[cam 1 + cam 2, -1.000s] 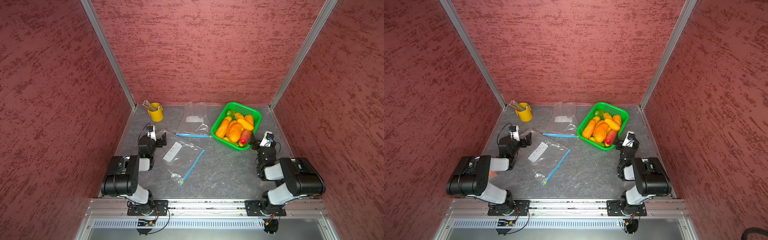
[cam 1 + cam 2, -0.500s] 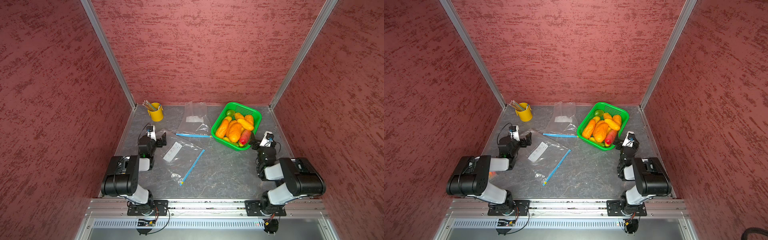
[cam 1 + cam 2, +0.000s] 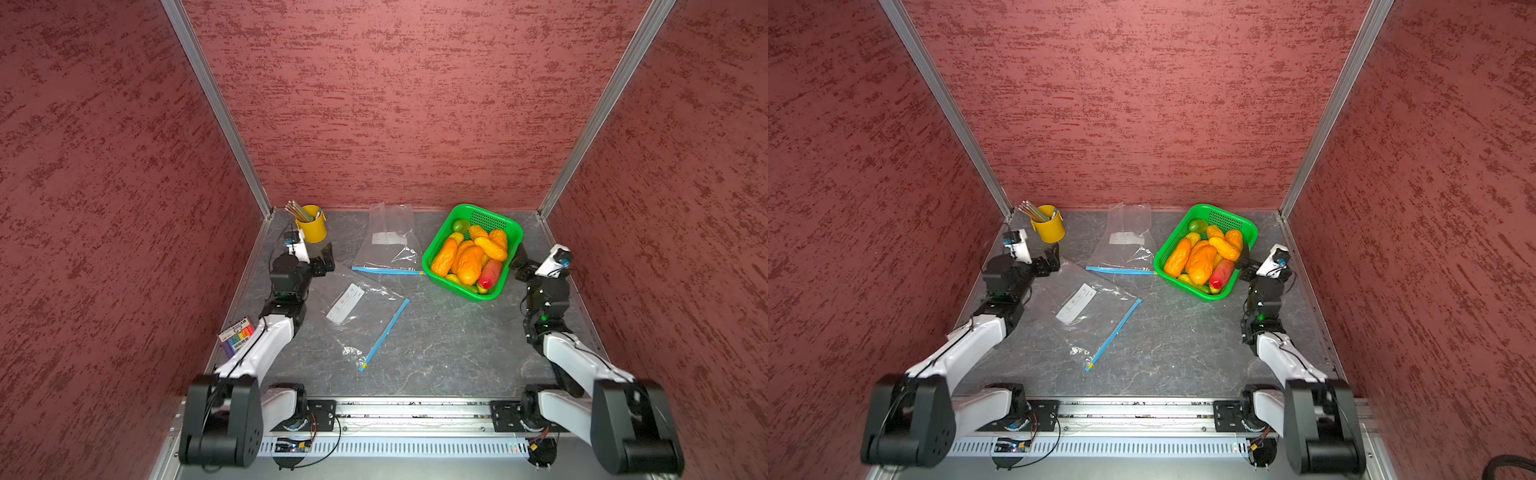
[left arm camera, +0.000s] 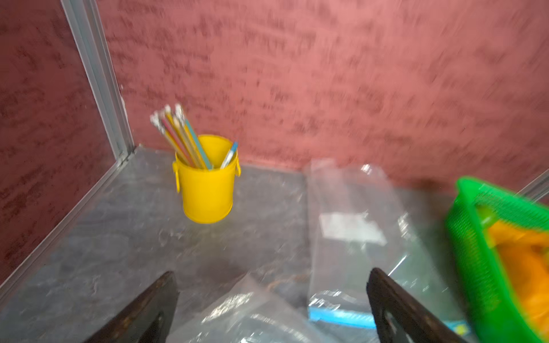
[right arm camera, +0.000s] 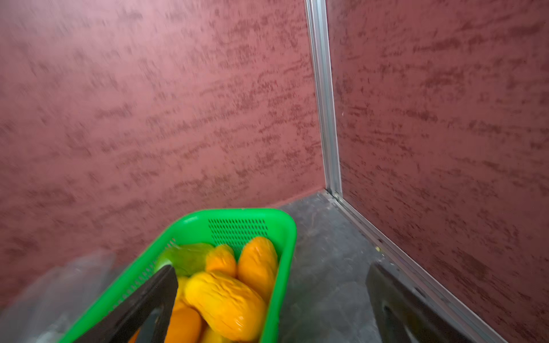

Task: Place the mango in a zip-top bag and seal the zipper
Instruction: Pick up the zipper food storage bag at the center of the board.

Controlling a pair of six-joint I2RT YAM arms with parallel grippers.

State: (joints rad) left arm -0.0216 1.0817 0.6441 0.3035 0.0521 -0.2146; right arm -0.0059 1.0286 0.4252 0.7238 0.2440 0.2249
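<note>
Several orange and yellow mangoes (image 3: 469,264) (image 3: 1200,264) (image 5: 225,306), plus a red and a green one, fill a green basket (image 3: 515,232) (image 3: 1250,230) (image 5: 285,237) at the back right. A clear zip-top bag (image 3: 361,316) (image 3: 1092,307) with a blue zipper lies flat mid-table. A second bag (image 3: 388,245) (image 3: 1125,241) (image 4: 353,208) lies behind it. My left gripper (image 3: 326,259) (image 3: 1052,257) (image 4: 271,276) is open over the near bag's far corner, holding nothing. My right gripper (image 3: 517,259) (image 3: 1246,259) (image 5: 271,270) is open, one finger over the basket and one outside its right rim.
A yellow cup of pencils (image 3: 311,228) (image 4: 206,184) stands in the back left corner. A small multicoloured box (image 3: 237,334) lies by the left wall beside my left arm. Red walls close in three sides. The basket (image 4: 469,237) sits close to the far bag's zipper.
Both arms have risen noticeably in the top views. Both grippers stay open, and the bags, basket and mangoes have not moved.
</note>
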